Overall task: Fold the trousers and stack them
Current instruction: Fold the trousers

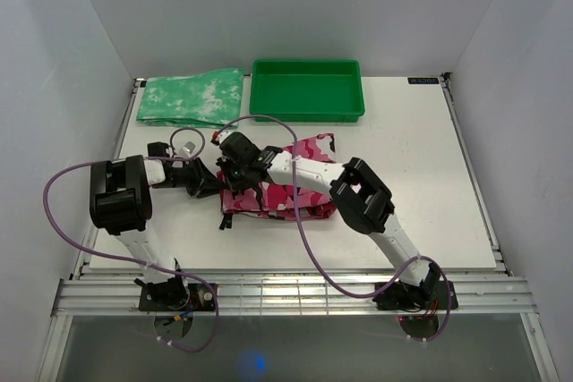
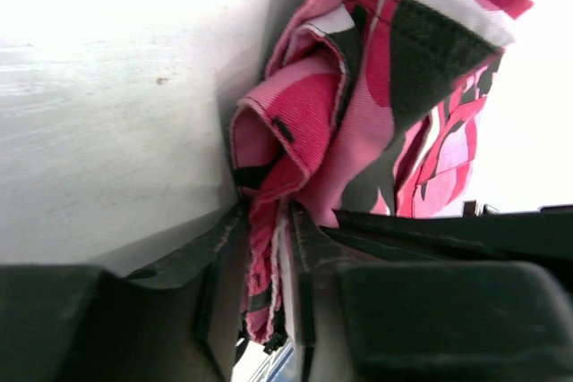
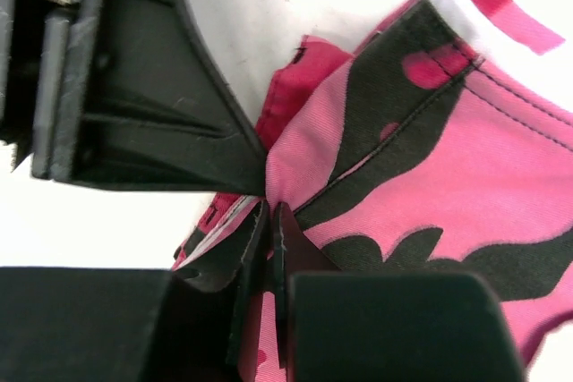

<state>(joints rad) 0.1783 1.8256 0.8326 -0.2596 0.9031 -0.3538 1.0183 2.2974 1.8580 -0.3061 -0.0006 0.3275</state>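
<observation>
The trousers (image 1: 291, 187), in pink, white and black camouflage, lie partly folded in a bunched heap at mid-table. My left gripper (image 1: 213, 183) is at their left edge, closing on a fold of the cloth; the left wrist view shows the bunched hem (image 2: 295, 131) pinched between its fingers (image 2: 224, 275). My right gripper (image 1: 235, 172) is right beside the left one, shut on the trousers; the right wrist view shows pink cloth (image 3: 430, 158) clamped in nearly closed jaws. The two grippers almost touch.
A mottled green-and-white folded cloth (image 1: 191, 97) lies at the back left. A green tray (image 1: 307, 89) stands at the back centre. Purple cables (image 1: 269, 123) loop over the table near the arms. The table's right half (image 1: 421, 185) is bare white.
</observation>
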